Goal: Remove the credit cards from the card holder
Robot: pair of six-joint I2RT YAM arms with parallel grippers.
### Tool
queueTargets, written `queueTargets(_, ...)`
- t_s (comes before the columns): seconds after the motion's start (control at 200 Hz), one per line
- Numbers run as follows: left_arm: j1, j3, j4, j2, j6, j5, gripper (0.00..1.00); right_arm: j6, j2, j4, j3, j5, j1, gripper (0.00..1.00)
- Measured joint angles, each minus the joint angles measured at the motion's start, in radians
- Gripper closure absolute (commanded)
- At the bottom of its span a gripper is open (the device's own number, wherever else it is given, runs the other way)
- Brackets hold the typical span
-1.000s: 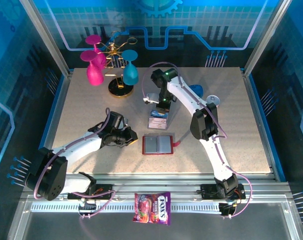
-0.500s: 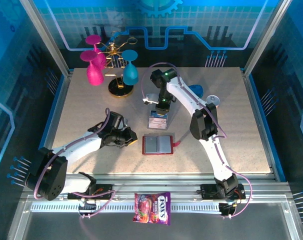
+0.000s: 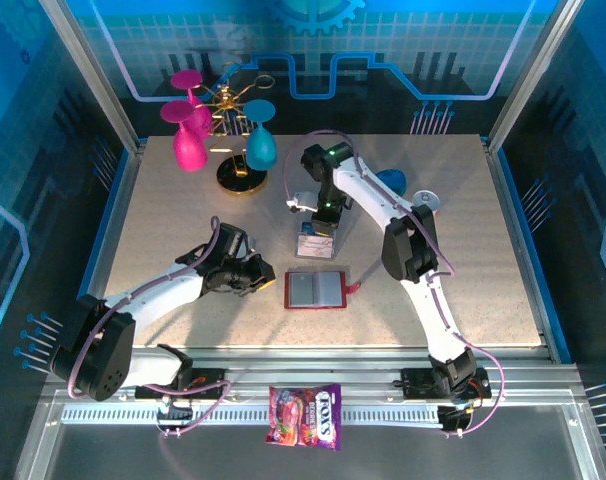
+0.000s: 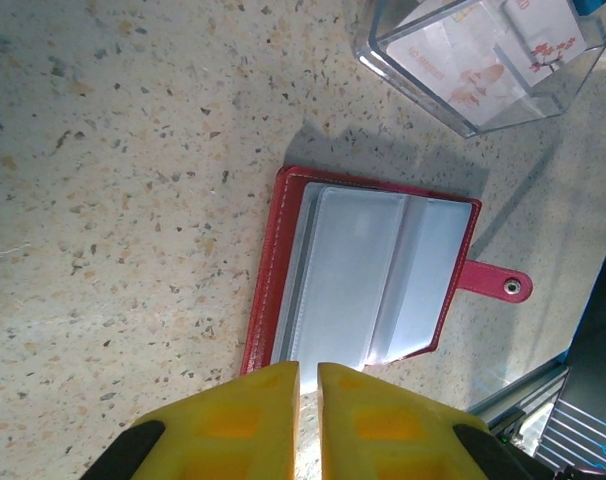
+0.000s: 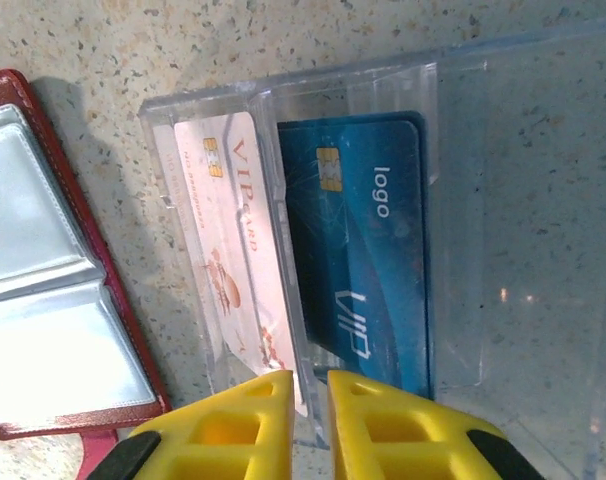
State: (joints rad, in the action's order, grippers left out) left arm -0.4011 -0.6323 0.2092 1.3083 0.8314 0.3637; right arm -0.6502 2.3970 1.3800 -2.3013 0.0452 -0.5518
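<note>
The red card holder (image 3: 316, 290) lies open and flat on the table, and its greyish clear pockets (image 4: 368, 275) look empty. Two credit cards lie in a clear plastic box (image 3: 316, 238): a pale pink one (image 5: 233, 250) and a blue one (image 5: 368, 250), side by side in separate slots. My right gripper (image 5: 310, 378) hangs just over the box's divider, its jaws a narrow gap apart with nothing held. My left gripper (image 4: 309, 368) sits low at the holder's left edge (image 3: 255, 279), its yellow fingers almost touching and holding nothing.
Pink (image 3: 188, 140) and teal (image 3: 260, 148) glasses hang on a gold stand (image 3: 238, 178) at the back left. A blue object (image 3: 391, 181) and a white disc (image 3: 426, 200) lie behind the right arm. A candy bag (image 3: 305, 415) rests on the front rail.
The right wrist has shifted slightly over the clear box. The left arm and the card holder have not moved.
</note>
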Motion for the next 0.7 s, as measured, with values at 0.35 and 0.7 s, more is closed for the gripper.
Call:
queueTargets(0.35, 0.000, 0.000, -0.073, 0.069, 0.007, 0.031, 0.86, 0.272, -0.290, -0.275, 0.345, 0.040, -0.002, 0.81)
queueTargets(0.7, 0.000, 0.000, -0.137, 0.113, 0.027, 0.050, 0.86, 0.626, -0.528, -0.570, 0.750, 0.084, -0.033, 0.81)
